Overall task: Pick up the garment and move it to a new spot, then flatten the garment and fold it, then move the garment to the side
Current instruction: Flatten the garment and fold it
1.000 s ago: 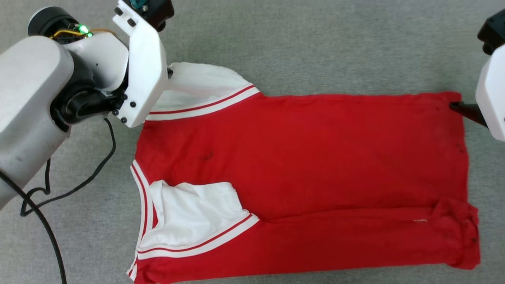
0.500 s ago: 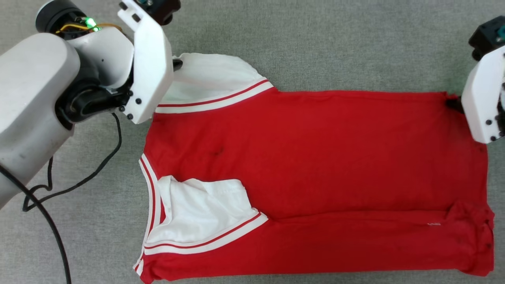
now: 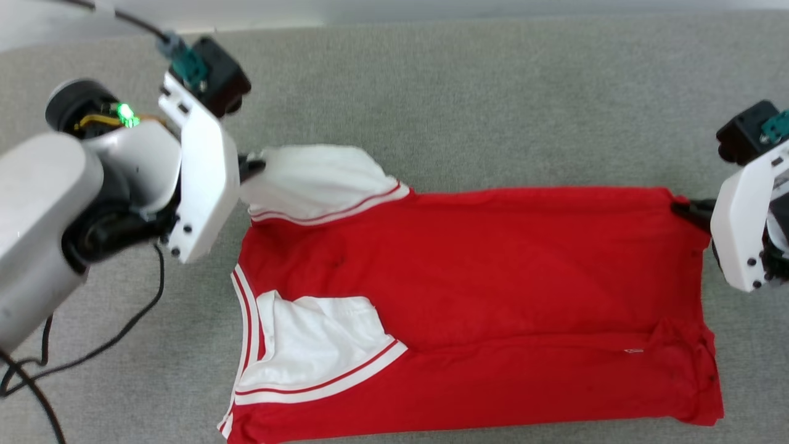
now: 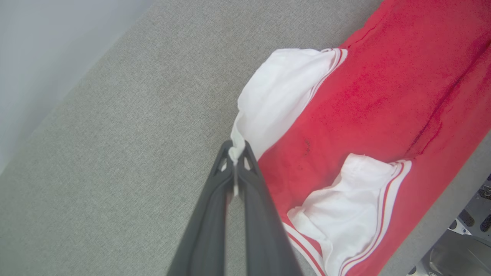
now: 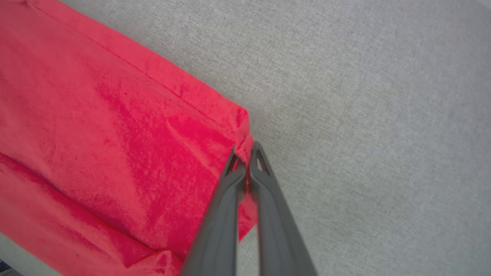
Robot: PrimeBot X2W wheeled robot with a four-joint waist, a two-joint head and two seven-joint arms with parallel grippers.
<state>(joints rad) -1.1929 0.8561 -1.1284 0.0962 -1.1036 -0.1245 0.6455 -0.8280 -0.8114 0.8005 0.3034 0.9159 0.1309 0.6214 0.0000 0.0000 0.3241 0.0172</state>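
Red jersey garment with white sleeves [image 3: 493,265]: left pincer [image 4: 236,155] clenched on sleeve tip [image 4: 237,142], right pincer [image 5: 245,153] clenched on hem corner [image 5: 241,119], so lift both evenly, edge taut.

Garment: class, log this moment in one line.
garment: flat, near edge folded over | left gripper: shut on far sleeve | right gripper: shut on hem corner

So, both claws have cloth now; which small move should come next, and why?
Probably lift both claws a little together and bring the far edge toward the robot. The left claw is shut on the tip of the far white sleeve, the right claw on the far hem corner of the garment, whose near side is already folded over.
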